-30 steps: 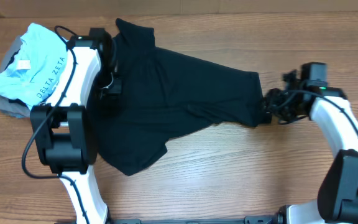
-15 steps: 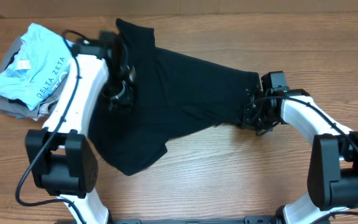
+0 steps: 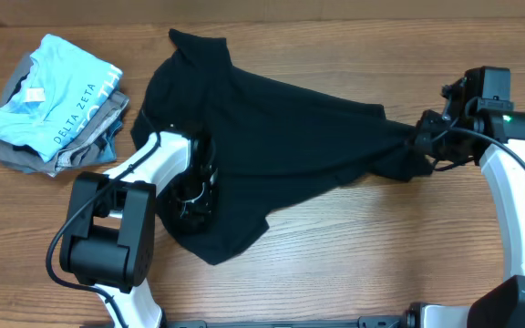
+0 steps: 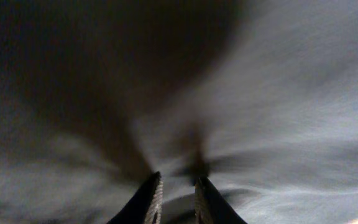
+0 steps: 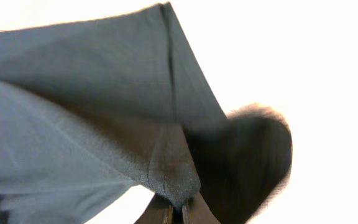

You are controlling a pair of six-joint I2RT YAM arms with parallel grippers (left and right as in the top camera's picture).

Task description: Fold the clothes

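Black T-shirt (image 3: 272, 128), plain, soft and matte, without print, lying crumpled across the centre of the table (image 3: 381, 255), its wrinkles running from 10 o'clock toward 3 o'clock; a stitched hem shows in the right wrist view. Right gripper (image 3: 419, 138) at the shirt's 3 o'clock tip, fingers closed tight on that hem, the cloth drawn to a point; left gripper (image 3: 194, 187) on the shirt's 8 o'clock part, fingers narrow, slightly apart over the cloth. Light blue garment (image 3: 57, 100), folded, printed "DELTA ZETA", at the table's 10 o'clock, resting on folded grey garments (image 3: 25, 155). Table of brown wood-grain planks; nothing of the room shows beyond the table.
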